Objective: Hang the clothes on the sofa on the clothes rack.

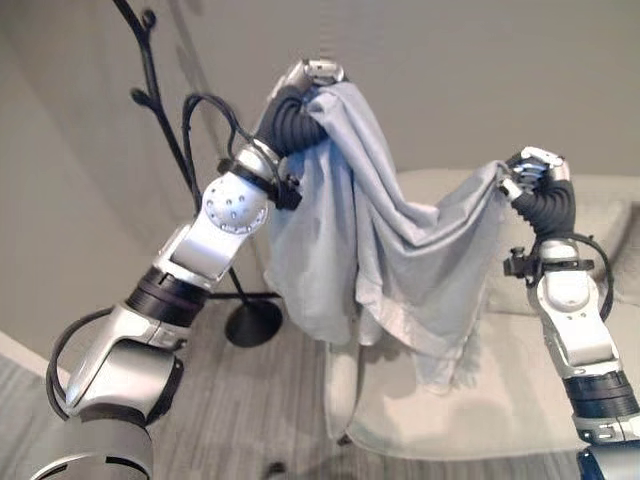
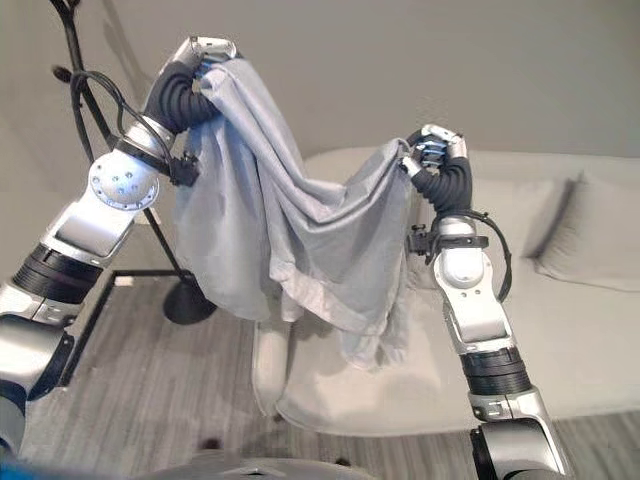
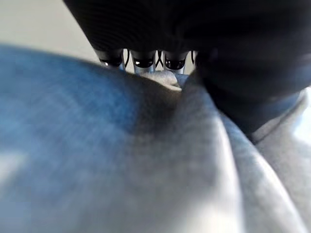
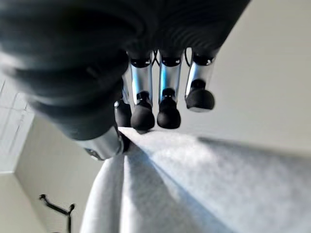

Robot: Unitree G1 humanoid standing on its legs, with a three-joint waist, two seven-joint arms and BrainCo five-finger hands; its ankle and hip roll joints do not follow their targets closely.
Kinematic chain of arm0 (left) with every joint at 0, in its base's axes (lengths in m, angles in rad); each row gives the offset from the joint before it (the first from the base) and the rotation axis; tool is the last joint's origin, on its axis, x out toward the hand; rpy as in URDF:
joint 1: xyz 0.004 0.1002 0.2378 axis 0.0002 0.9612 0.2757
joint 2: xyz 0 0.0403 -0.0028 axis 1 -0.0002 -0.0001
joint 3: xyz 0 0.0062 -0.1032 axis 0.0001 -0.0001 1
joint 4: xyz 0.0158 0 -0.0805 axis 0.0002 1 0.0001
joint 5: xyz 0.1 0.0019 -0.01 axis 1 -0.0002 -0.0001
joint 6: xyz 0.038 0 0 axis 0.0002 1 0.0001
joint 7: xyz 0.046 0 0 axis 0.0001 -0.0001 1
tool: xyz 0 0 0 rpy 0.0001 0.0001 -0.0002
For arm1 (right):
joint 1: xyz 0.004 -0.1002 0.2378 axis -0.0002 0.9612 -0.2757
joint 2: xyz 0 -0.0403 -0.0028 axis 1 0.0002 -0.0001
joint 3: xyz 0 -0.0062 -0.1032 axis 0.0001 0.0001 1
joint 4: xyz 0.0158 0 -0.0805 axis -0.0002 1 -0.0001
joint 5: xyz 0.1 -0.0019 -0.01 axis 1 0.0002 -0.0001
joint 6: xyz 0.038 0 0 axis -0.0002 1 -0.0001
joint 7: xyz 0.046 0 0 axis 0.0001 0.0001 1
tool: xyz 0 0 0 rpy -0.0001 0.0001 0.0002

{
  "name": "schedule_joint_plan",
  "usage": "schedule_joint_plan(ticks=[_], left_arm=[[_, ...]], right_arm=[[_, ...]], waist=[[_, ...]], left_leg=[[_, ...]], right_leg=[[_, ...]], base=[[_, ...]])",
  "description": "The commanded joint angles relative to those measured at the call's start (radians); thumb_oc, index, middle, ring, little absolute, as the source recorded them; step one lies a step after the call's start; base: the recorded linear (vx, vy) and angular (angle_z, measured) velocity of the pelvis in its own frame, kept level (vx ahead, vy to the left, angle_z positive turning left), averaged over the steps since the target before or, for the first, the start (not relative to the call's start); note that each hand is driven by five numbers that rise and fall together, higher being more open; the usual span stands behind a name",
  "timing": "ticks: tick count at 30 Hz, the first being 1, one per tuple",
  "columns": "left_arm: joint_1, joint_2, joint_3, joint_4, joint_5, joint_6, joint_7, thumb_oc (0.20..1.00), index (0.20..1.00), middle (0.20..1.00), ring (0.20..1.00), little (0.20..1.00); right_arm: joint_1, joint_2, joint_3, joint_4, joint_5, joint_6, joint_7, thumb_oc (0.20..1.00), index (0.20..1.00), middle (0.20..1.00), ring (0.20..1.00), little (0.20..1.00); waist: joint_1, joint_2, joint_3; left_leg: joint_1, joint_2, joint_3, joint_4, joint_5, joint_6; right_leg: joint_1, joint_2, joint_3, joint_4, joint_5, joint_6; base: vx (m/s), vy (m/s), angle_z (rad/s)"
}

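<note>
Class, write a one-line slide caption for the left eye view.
Both hands, left and right, hold a grey garment spread above the sofa, beside the black rack.

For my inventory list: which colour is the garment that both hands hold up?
Plain light grey-blue garment, no pattern. It shows best in the right eye view.

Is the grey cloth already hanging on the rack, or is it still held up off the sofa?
Held, not hung. The cloth sags between the left hand and right hand, above the sofa; the rack stands bare behind.
</note>
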Motion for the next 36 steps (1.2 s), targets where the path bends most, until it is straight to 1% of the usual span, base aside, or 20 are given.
schedule_joint_plan(ticks=[1,2,3,4,5,6,8,9,10,11,13,14,15,17,20,22,23,27,34,36], left_arm=[[-0.013,-0.001,0.077,0.006,-0.053,-0.034,0.041,0.200,0.200,0.200,0.200,0.200],[-0.023,-0.008,0.063,0.006,-0.051,-0.034,0.037,0.200,0.200,0.200,0.200,0.200],[-0.025,-0.009,0.053,0.005,-0.050,-0.036,0.033,0.200,0.200,0.200,0.200,0.200],[-0.022,0.001,0.049,0.001,-0.048,-0.036,0.031,0.200,0.200,0.200,0.200,0.200],[-0.022,0.002,0.049,0.001,-0.048,-0.035,0.031,0.200,0.200,0.200,0.200,0.200],[-0.015,0.017,0.052,-0.007,-0.037,-0.034,0.029,0.200,0.200,0.200,0.200,0.200],[-0.009,0.033,0.060,-0.014,-0.027,-0.036,0.032,0.200,0.200,0.200,0.200,0.200],[-0.008,0.032,0.062,-0.019,-0.026,-0.035,0.032,0.200,0.200,0.200,0.200,0.200],[-0.002,0.034,0.069,-0.030,-0.028,-0.035,0.028,0.200,0.200,0.200,0.200,0.200],[0.015,0.025,0.075,-0.038,-0.025,-0.032,0.023,0.200,0.200,0.200,0.200,0.200],[0.030,0.018,0.085,-0.050,-0.013,-0.023,0.007,0.200,0.200,0.200,0.200,0.200],[0.032,0.012,0.090,-0.054,-0.010,-0.019,0.001,0.200,0.200,0.200,0.200,0.200],[0.046,-0.004,0.095,-0.060,-0.013,-0.013,-0.014,0.200,0.200,0.200,0.200,0.200],[0.056,-0.018,0.102,-0.062,-0.010,-0.009,-0.015,0.200,0.200,0.200,0.200,0.200],[0.070,-0.044,0.107,-0.062,0.002,-0.008,-0.020,0.200,0.200,0.200,0.200,0.200],[0.069,-0.049,0.109,-0.068,0.008,-0.010,-0.020,0.200,0.200,0.200,0.200,0.200],[0.078,-0.066,0.112,-0.072,0.018,-0.007,-0.028,0.200,0.200,0.200,0.200,0.200],[0.073,-0.084,0.104,-0.070,0.024,-0.005,-0.025,0.200,0.200,0.200,0.200,0.200],[0.090,-0.078,0.110,-0.081,0.023,-0.003,-0.033,0.200,0.200,0.200,0.200,0.200],[0.094,-0.074,0.113,-0.088,0.021,-0.002,-0.033,0.200,0.200,0.200,0.200,0.200]], right_arm=[[-0.022,-0.066,0.009,-0.001,0.001,-0.040,-0.010,0.200,0.200,0.200,0.200,0.200],[-0.019,-0.064,0.004,0.013,-0.006,-0.032,-0.009,0.200,0.200,0.200,0.200,0.200],[-0.028,-0.045,-0.001,0.016,-0.021,-0.025,-0.012,0.200,0.200,0.200,0.200,0.200],[-0.031,-0.036,0.002,0.017,-0.027,-0.018,-0.012,0.200,0.200,0.200,0.200,0.200],[-0.031,-0.035,0.002,0.017,-0.027,-0.017,-0.012,0.200,0.200,0.200,0.200,0.200],[-0.046,-0.023,0.011,0.016,-0.047,-0.010,-0.012,0.200,0.200,0.200,0.200,0.200],[-0.069,-0.010,0.025,0.021,-0.060,-0.009,-0.018,0.200,0.200,0.200,0.200,0.200],[-0.074,0.003,0.036,0.021,-0.060,-0.009,-0.016,0.200,0.200,0.200,0.200,0.200],[-0.069,0.006,0.036,0.019,-0.059,-0.006,-0.010,0.200,0.200,0.200,0.200,0.200],[-0.062,0.003,0.037,0.013,-0.059,-0.004,-0.003,0.200,0.200,0.200,0.200,0.200],[-0.059,-0.001,0.044,0.014,-0.058,-0.003,0.010,0.200,0.200,0.200,0.200,0.200],[-0.059,-0.004,0.046,0.012,-0.058,-0.002,0.014,0.200,0.200,0.200,0.200,0.200],[-0.053,-0.005,0.051,0.010,-0.051,-0.004,0.024,0.200,0.200,0.200,0.200,0.200],[-0.042,-0.006,0.057,0.008,-0.036,-0.012,0.030,0.200,0.200,0.200,0.200,0.200],[-0.025,-0.010,0.058,0.009,-0.037,-0.014,0.030,0.200,0.200,0.200,0.200,0.200],[-0.024,-0.007,0.057,0.006,-0.038,-0.015,0.031,0.200,0.200,0.200,0.200,0.200],[-0.011,-0.008,0.058,0.009,-0.039,-0.012,0.038,0.200,0.200,0.200,0.200,0.200],[0.000,-0.009,0.051,0.004,-0.032,-0.011,0.041,0.200,0.200,0.200,0.200,0.200],[0.013,0.002,0.035,-0.007,-0.019,-0.016,0.046,0.200,0.200,0.200,0.200,0.200],[0.015,0.002,0.035,-0.011,-0.009,-0.017,0.050,0.200,0.200,0.200,0.200,0.200]], waist=[[0.051,0.041,-0.101],[0.048,0.047,-0.106],[0.045,0.040,-0.104],[0.047,0.033,-0.099],[0.050,0.029,-0.100],[0.055,0.032,-0.092],[0.069,0.035,-0.087],[0.069,0.034,-0.083],[0.061,0.028,-0.076],[0.058,0.026,-0.072],[0.068,0.026,-0.080],[0.070,0.023,-0.081],[0.075,0.013,-0.088],[0.076,0.003,-0.089],[0.075,-0.001,-0.080],[0.079,-0.004,-0.077],[0.081,-0.001,-0.097],[0.074,0.005,-0.118],[0.068,0.012,-0.158],[0.062,0.005,-0.148]], left_leg=[[0.119,-0.037,-0.007,-0.181,0.153,-0.035],[0.123,-0.070,-0.006,-0.169,0.105,-0.039],[0.145,-0.112,0.014,-0.178,0.065,-0.021],[0.153,-0.135,0.033,-0.181,0.058,-0.010],[0.152,-0.138,0.038,-0.180,0.059,-0.009],[0.167,-0.166,0.067,-0.195,0.047,0.008],[0.181,-0.194,0.099,-0.207,0.041,0.025],[0.177,-0.209,0.106,-0.204,0.038,0.041],[0.173,-0.233,0.098,-0.197,0.041,0.056],[0.171,-0.253,0.098,-0.195,0.042,0.070],[0.167,-0.276,0.106,-0.195,0.042,0.087],[0.167,-0.285,0.108,-0.195,0.045,0.091],[0.176,-0.304,0.109,-0.202,0.049,0.099],[0.184,-0.322,0.109,-0.204,0.050,0.104],[0.195,-0.337,0.092,-0.202,0.056,0.105],[0.193,-0.342,0.094,-0.197,0.065,0.105],[0.203,-0.339,0.100,-0.201,0.062,0.101],[0.206,-0.332,0.094,-0.203,0.061,0.102],[0.217,-0.320,0.103,-0.203,0.051,0.099],[0.205,-0.321,0.096,-0.150,0.029,0.103]], right_leg=[[-0.007,0.007,0.042,-0.006,0.020,0.070],[-0.012,-0.046,0.037,0.003,0.051,0.092],[-0.048,-0.098,0.043,0.028,0.137,0.099],[-0.069,-0.124,0.044,0.038,0.201,0.099],[-0.072,-0.127,0.049,0.035,0.205,0.099],[-0.096,-0.157,0.029,0.045,0.277,0.099],[-0.106,-0.181,-0.016,0.044,0.298,0.099],[-0.105,-0.182,-0.022,0.057,0.283,0.099],[-0.109,-0.166,0.008,0.085,0.253,0.089],[-0.114,-0.127,0.040,0.108,0.191,0.067],[-0.101,-0.064,0.041,0.114,0.091,0.052],[-0.096,-0.035,0.036,0.119,0.062,0.039],[-0.093,0.030,0.030,0.122,0.030,0.021],[-0.096,0.088,0.036,0.106,0.026,0.004],[-0.095,0.131,0.079,0.087,0.021,-0.006],[-0.086,0.128,0.080,0.069,0.041,-0.006],[-0.059,0.132,0.074,0.016,0.060,0.000],[-0.046,0.135,0.067,-0.016,0.072,0.003],[-0.023,0.130,0.053,-0.029,0.058,0.008],[-0.022,0.128,0.061,-0.029,0.056,0.005]], base=[[0.06,0.507,0.07],[0.06,0.835,0.18],[0.01,0.841,0.34],[-0.03,0.479,0.40],[-0.02,0.438,0.18],[-0.01,0.439,-0.04],[-0.04,0.494,-0.33],[-0.06,0.416,-0.45],[-0.05,0.441,-0.27],[-0.02,0.408,-0.07],[0.03,0.298,0.15],[0.05,0.223,0.03],[0.06,0.177,-0.03],[0.03,0.098,-0.03],[0.03,0.037,0.22],[0.01,-0.024,0.11],[0.08,-0.064,0.10],[0.04,-0.072,0.02],[0.03,-0.068,-0.01],[0.00,-0.053,0.02]])
